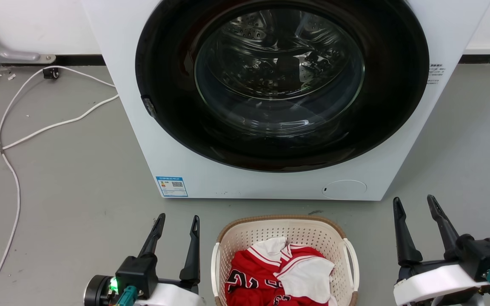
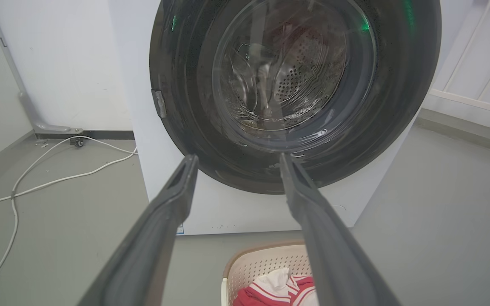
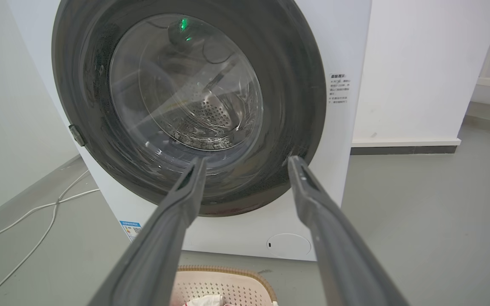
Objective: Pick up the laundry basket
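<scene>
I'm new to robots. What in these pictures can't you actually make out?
Basket: near end cut off by the head view's bottom edge; its bottom hidden under clothes.
Washer sticker: print too small to read.
Drum: blurred by reflections in the door, every view.

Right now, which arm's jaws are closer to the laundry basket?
The left gripper: its open jaws stand just beside the laundry basket's left handle. The right gripper, also open, sits across a wider strip of floor from the right handle.
</scene>
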Controlling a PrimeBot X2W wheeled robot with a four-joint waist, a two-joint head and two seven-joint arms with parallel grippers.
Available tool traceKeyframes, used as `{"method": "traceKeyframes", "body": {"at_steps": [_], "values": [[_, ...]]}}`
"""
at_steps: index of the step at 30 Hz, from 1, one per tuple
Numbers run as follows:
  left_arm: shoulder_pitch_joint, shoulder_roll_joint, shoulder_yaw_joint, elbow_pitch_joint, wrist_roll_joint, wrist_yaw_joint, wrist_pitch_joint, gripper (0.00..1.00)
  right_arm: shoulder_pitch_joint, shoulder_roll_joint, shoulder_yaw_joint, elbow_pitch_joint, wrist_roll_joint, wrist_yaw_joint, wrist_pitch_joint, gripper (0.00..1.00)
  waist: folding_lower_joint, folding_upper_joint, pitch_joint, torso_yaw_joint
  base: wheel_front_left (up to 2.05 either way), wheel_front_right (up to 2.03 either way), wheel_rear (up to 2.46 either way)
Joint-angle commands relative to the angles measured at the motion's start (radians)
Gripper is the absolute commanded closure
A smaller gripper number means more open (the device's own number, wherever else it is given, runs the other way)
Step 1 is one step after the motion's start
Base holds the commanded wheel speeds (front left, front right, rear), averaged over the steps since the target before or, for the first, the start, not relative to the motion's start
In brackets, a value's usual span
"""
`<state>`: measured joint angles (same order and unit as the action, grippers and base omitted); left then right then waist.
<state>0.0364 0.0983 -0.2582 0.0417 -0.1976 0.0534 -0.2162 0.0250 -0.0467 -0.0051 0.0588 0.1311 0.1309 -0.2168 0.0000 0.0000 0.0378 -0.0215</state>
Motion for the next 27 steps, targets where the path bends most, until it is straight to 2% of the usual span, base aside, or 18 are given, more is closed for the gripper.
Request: {"method": "traceKeyframes", "body": {"at_steps": [1, 13, 24, 27], "values": [[0.005, 0.000, -0.005, 0.002, 0.022, 0.001, -0.011, 0.00, 0.001, -0.005, 0.002, 0.000, -0.024, 0.000, -0.010, 0.00, 0.0000, 0.0000, 0.001, 0.000, 0.00, 0.00, 0.00], [0.019, -0.017, 0.001, 0.038, 0.088, -0.031, -0.032, 0.00, 0.006, -0.005, -0.006, 0.070, -0.032, 0.000, -0.031, 0.00, 0.0000, 0.0000, 0.001, -0.002, 0.00, 0.00, 0.00], [0.035, -0.031, 0.014, 0.022, 0.173, -0.039, -0.052, 0.00, 0.005, -0.006, -0.003, 0.082, -0.093, 0.000, -0.051, 0.00, 0.0000, 0.0000, 0.006, -0.005, 0.00, 0.00, 0.00], [0.033, -0.034, 0.021, 0.028, 0.167, -0.044, -0.051, 0.00, 0.003, -0.006, -0.005, 0.084, -0.086, 0.000, -0.049, 0.00, 0.0000, 0.0000, 0.007, -0.005, 0.00, 0.00, 0.00]]}}
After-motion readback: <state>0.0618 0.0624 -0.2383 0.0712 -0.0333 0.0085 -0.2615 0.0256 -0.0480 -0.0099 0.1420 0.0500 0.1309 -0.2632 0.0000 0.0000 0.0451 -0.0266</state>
